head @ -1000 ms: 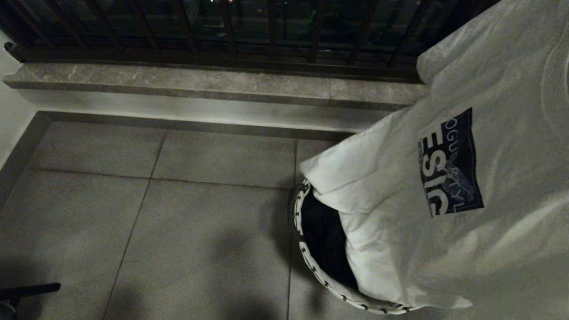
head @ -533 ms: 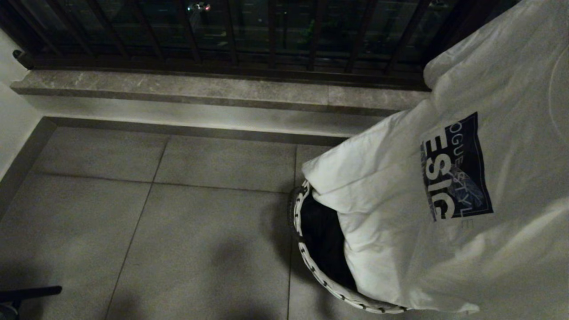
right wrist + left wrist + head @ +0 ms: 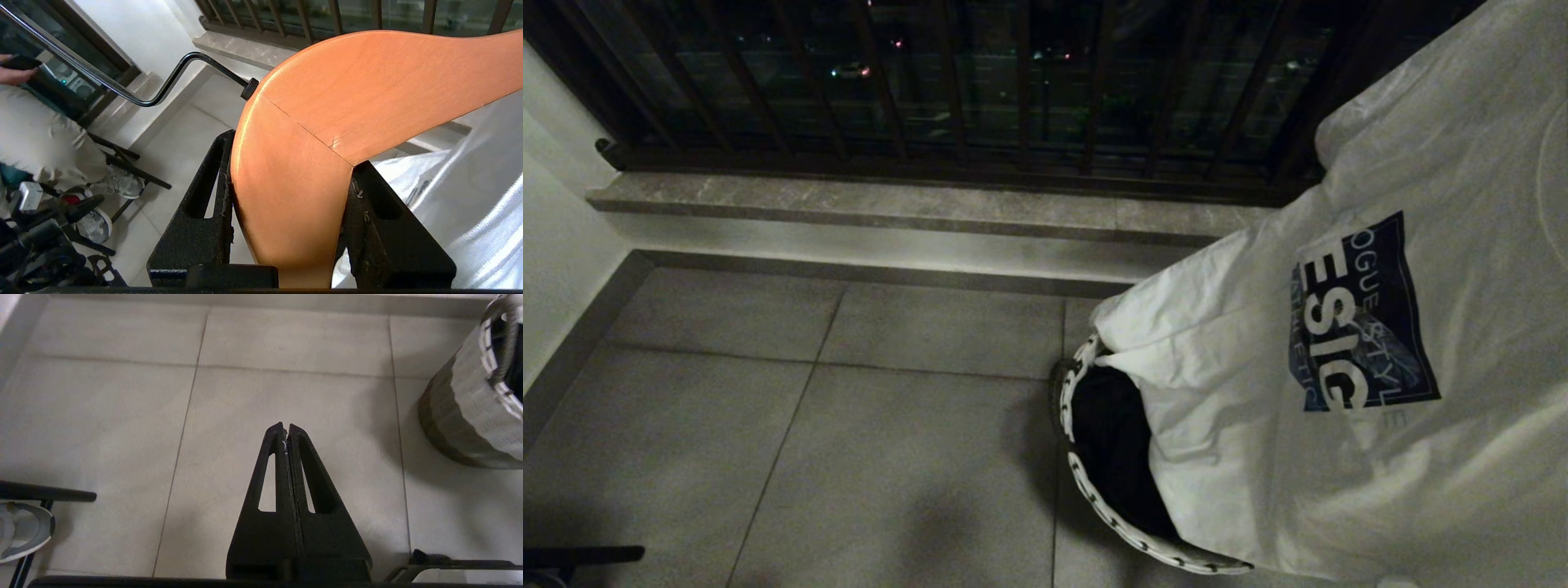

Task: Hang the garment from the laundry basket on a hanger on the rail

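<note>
Fingers of right gripper [image 3: 286, 179] clamped on a wooden hanger [image 3: 347, 106], one black finger [image 3: 204, 212] each side of hanger's thick middle. Metal hook [image 3: 163, 87] of hanger sticks out from its top, w/ a black collar at the base. White T-shirt [image 3: 470, 212] hangs below hanger arm in right wrist view; in head view same T-shirt [image 3: 1258, 392] fills right side of frame, dark blue square print w/ white letters [image 3: 1360, 327] facing cam. Shirt's lower fold drapes over the rim of laundry basket [image 3: 1086, 482]; can't tell if it touches inside. Basket stands on tiled floor [image 3: 849, 425], white woven w/ black flecks on rim, dark inside. Gripper itself not seen in head view, hidden behind the shirt.

Left gripper [image 3: 286, 428] fingers pressed together, nothing between them, pointing down at floor tiles [image 3: 245, 396]. Basket [image 3: 470, 404] off to one side in that view, well apart from it.

Bkgd: stone ledge [image 3: 915, 204] under dark window bars [image 3: 980, 90], beyond the basket. Right wrist view also shows a person's light trousers [image 3: 41, 134], a shoe [image 3: 122, 183] and a hand [image 3: 14, 75] holding a dark object, near black stand legs [image 3: 130, 167].
</note>
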Available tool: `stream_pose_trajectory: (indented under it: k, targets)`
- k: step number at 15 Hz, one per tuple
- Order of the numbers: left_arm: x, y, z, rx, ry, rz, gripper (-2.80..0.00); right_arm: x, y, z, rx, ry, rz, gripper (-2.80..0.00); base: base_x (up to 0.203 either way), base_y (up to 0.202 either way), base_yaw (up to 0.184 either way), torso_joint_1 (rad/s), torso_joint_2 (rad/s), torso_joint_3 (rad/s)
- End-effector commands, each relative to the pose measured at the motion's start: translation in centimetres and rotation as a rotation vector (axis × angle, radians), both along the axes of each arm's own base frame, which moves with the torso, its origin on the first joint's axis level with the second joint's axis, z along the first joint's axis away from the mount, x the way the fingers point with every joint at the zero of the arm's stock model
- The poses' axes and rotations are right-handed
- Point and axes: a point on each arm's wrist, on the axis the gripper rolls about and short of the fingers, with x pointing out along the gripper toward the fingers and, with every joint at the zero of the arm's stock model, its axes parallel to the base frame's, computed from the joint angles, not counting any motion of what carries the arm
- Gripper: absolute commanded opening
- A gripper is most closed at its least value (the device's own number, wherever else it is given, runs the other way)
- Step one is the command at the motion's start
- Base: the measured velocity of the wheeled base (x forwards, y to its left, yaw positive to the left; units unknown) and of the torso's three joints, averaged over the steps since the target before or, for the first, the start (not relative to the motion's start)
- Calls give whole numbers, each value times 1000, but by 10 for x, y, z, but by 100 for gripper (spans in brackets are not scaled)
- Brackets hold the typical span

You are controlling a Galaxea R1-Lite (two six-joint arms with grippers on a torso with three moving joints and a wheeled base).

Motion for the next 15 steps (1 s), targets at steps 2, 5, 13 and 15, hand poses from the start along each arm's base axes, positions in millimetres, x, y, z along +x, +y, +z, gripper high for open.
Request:
stream_pose_trajectory:
  k: [2,5,13,15]
  targets:
    - [0,0,0,-1,0,0,-280,1,0,-1,-4,5,1,-280,0,0,0,2,6,201]
    - [0,0,0,-1,0,1,-280,0,0,-2,-5,7,-2,-280,0,0,0,4,3,197]
    - [0,0,0,-1,0,1,-280,-7,-7,-9,-72,63,-26,-280,0,0,0,0,1,205]
    - [0,0,0,-1,0,1,-280,-6,-6,-10,-73,68,-35,-280,0,0,0,1,-1,205]
